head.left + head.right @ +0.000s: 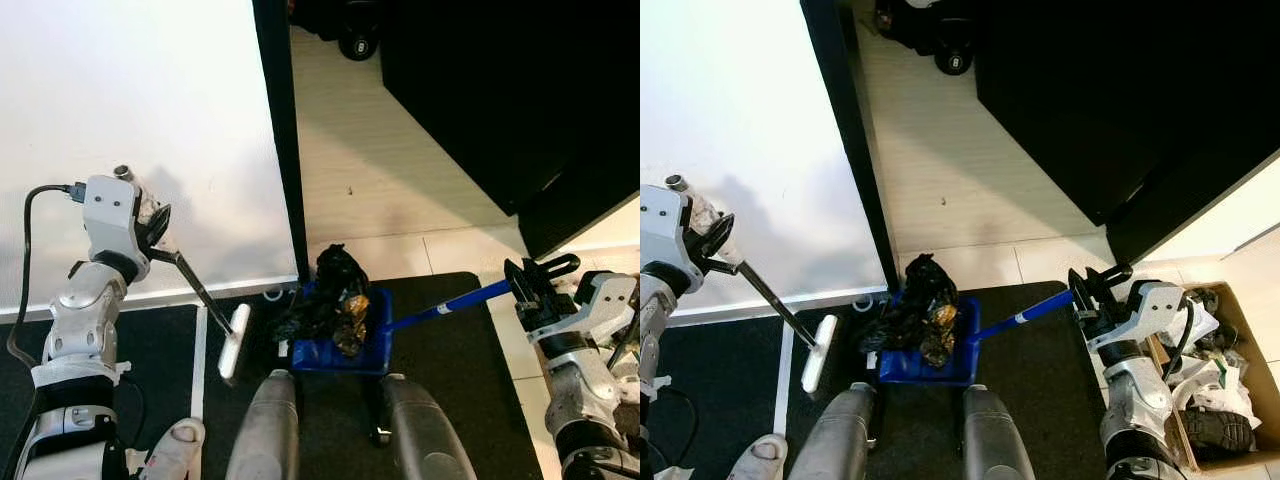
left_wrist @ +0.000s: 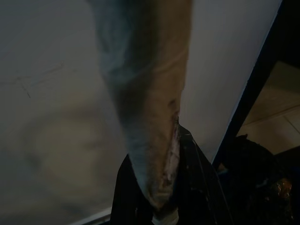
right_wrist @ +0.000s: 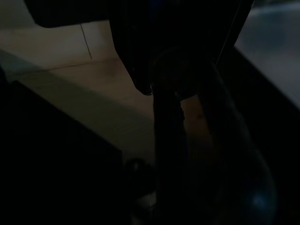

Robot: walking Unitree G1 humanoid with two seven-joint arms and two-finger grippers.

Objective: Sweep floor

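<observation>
On the dark mat (image 1: 440,400) just in front of the robot's legs (image 1: 270,430), a blue dustpan (image 1: 340,335) is set flat, heaped with crumpled black rubbish (image 1: 335,295). Its blue handle (image 1: 450,303) is run from the pan's right side outward and slightly away from the robot, so the long axis lies nearly across the view, pan mouth turned toward the left. The handle's far end is gripped by the right gripper (image 1: 528,285), whose black fingers are closed around it; the right arm is bent at the elbow and held low at the robot's right side, over pale tile (image 1: 400,170).

A small brush (image 1: 234,343) is held by the left gripper (image 1: 160,240), fingers clamped on the thick, pale wrapped part of its stick (image 1: 197,285). The stick is slanted down and to the right, and its white head is hung just left of the dustpan, apart from it, above the mat. The left forearm is raised upright before a white wall (image 1: 130,100). A black door frame (image 1: 285,150) is seen beside the wall, and a cardboard box (image 1: 1240,380) of clutter stands at the right.
</observation>
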